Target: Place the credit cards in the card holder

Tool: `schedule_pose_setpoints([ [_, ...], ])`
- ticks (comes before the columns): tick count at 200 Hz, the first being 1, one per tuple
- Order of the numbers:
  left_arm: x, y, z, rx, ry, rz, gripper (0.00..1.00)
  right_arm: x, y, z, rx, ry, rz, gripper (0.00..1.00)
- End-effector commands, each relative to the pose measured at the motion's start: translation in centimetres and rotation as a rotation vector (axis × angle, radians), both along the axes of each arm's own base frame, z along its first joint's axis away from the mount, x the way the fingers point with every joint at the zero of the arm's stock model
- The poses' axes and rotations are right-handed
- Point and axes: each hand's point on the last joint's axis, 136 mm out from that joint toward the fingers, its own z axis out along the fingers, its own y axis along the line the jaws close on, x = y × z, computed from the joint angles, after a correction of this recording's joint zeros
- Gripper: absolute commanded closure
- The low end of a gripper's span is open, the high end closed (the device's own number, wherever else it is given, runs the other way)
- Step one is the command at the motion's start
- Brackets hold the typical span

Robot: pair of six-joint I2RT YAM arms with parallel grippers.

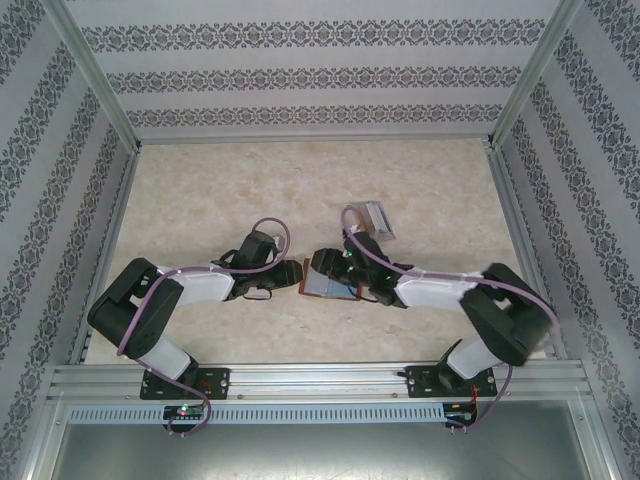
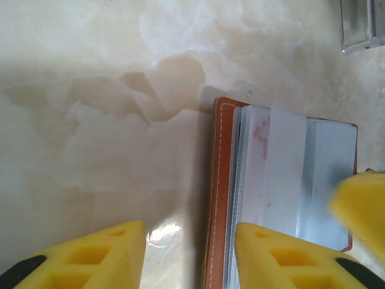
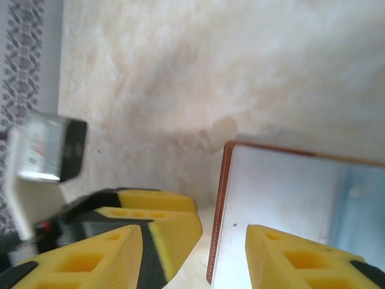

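Note:
The reddish-brown card holder [image 1: 328, 288] lies open on the table between my two grippers. In the left wrist view its stitched brown edge [image 2: 221, 180] runs between my left gripper's yellow fingers, and a pale credit card [image 2: 286, 168] lies across its clear inner pockets. My left gripper [image 2: 189, 244] is open and straddles that edge. In the right wrist view the card holder's [image 3: 225, 211] inside is covered by a pale sheet [image 3: 277, 192]; whether it is a card or a pocket I cannot tell. My right gripper [image 3: 195, 253] is open over the same edge, holding nothing visible.
The clear plastic box [image 1: 372, 218] stands just behind the right gripper, also seen as the box [image 3: 45, 150] and the box's corner [image 2: 364, 24]. The other arm's yellow fingers [image 3: 162, 220] sit close to mine. Patterned walls and metal rails enclose the marble-look table [image 1: 250, 190].

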Motion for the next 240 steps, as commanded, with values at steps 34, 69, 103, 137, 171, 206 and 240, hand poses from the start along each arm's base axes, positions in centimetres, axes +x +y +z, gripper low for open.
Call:
schedule_pose_setpoints([
  [34,0.1,-0.3,0.0,0.001,-0.016,-0.033,0.53,3.1,-10.4,3.3,-0.425,-0.128,-0.046,0.47],
  [69,0.2,0.3,0.5,0.033,-0.052,-0.031,0.42,5.4,-15.1,5.6,-0.675,-0.161,-0.063,0.45],
  [103,0.3,1.1,1.3,0.07,-0.09,-0.022,0.4,7.6,-16.0,5.0,-0.693,-0.109,-0.023,0.46],
  [137,0.3,1.1,1.7,0.071,-0.099,-0.026,0.38,9.8,-14.3,3.4,-0.604,-0.062,0.074,0.48],
  [171,0.3,1.0,1.7,0.067,-0.1,-0.029,0.37,11.8,-12.5,1.7,-0.538,-0.009,0.114,0.5],
  [206,0.3,1.2,1.7,0.085,-0.102,-0.028,0.37,12.8,-11.7,0.0,-0.525,0.042,0.144,0.5],
  [240,0.4,1.3,1.2,0.091,-0.09,-0.025,0.37,12.4,-11.4,-0.4,-0.509,0.057,0.156,0.5],
])
